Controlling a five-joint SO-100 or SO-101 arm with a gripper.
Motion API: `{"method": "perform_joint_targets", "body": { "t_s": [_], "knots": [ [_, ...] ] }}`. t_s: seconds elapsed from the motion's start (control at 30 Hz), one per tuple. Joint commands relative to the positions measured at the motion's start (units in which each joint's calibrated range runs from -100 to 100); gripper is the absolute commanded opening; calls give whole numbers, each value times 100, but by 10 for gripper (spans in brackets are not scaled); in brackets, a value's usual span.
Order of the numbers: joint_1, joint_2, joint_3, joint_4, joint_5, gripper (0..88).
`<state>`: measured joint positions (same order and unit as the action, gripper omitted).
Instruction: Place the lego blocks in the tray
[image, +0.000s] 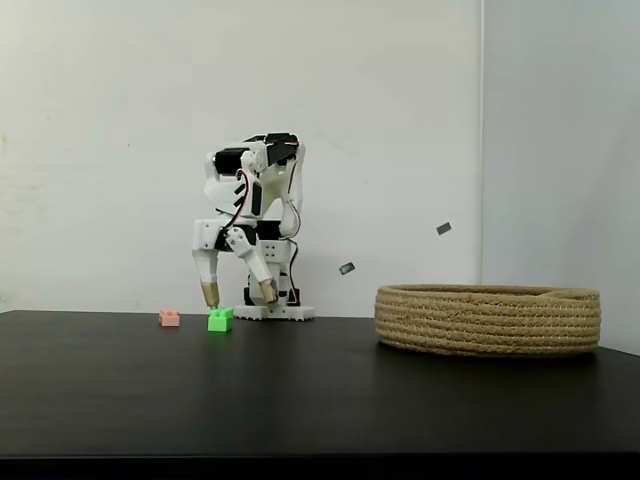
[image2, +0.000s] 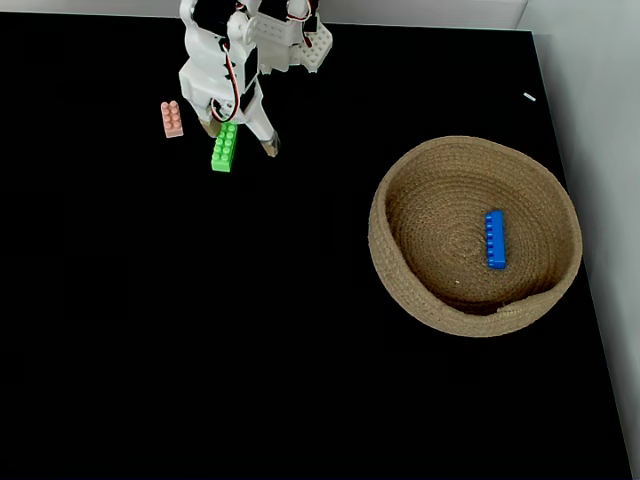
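Observation:
A bright green lego brick (image2: 224, 147) lies on the black table (image2: 200, 320); it also shows in the side-on fixed view (image: 220, 320). My gripper (image2: 240, 138) hangs open just above it, one fingertip on each side of the brick's far end, touching nothing I can tell; from the side its tips (image: 239, 294) hover low over the brick. A pale pink brick (image2: 172, 118) rests to the left of the green one (image: 169, 318). The blue brick (image2: 495, 238) lies inside the round rope basket (image2: 400, 290), which stands at the right (image: 488, 320).
The arm's white base (image2: 290, 40) stands at the table's far edge. A white wall rises behind the table, and the table's right edge runs close past the basket. Bare black tabletop spans between the bricks and the basket.

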<state>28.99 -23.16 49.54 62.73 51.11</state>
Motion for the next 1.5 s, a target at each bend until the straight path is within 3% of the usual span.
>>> {"method": "perform_joint_targets", "body": {
  "t_s": [0.0, 0.37, 0.4, 0.47, 0.5, 0.7, 0.93, 1.03, 1.2, 1.47],
  "knots": [
    [143, 235, 30, -171, 83, 363],
    [77, 381, 331, -646, -83, 318],
    [44, 381, 377, -713, -132, 274],
    [-22, 389, 477, -854, -195, 60],
    [-22, 389, 523, -921, -264, 1],
    [-269, 123, 468, -938, -650, 0],
    [-2141, -333, -1748, 612, -2418, 0],
    [-3204, -694, -1803, 212, -2965, 0],
    [-4457, -995, -1474, -888, -3272, 0],
    [-5356, -238, -2049, -2304, -3805, 2]
  ]
}}
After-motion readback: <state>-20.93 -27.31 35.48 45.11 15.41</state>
